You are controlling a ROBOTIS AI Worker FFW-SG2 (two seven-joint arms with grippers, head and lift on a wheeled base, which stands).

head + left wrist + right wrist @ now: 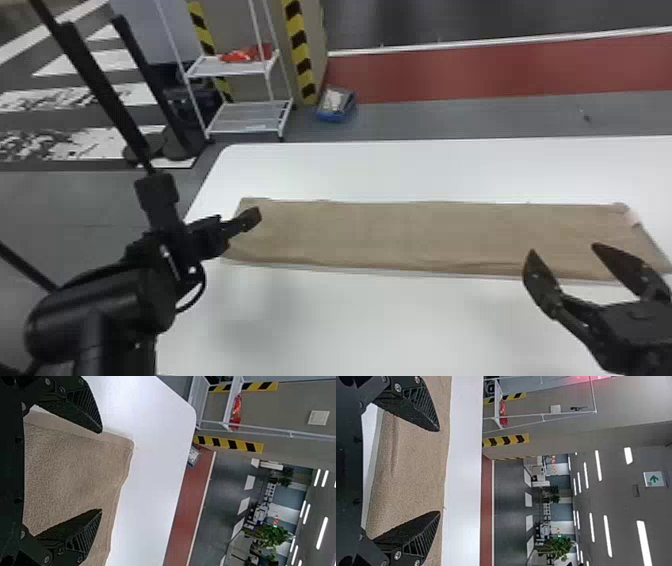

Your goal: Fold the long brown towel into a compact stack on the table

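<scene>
Right gripper (563, 248): above the towel's near edge, toward its right end; fingers apart.
Left gripper (254, 216): above the towel's left end; seen nearly side-on from the head, but its wrist view shows the fingers apart.
Towel (430, 235): lying flat as a long strip on the table (380, 167); the right wrist view brings up a soft ridge (395, 441) along it.
White rack (250, 116): beyond the towel's left end.
Green sign (654, 479): far beyond the towel, in the right wrist view.
</scene>
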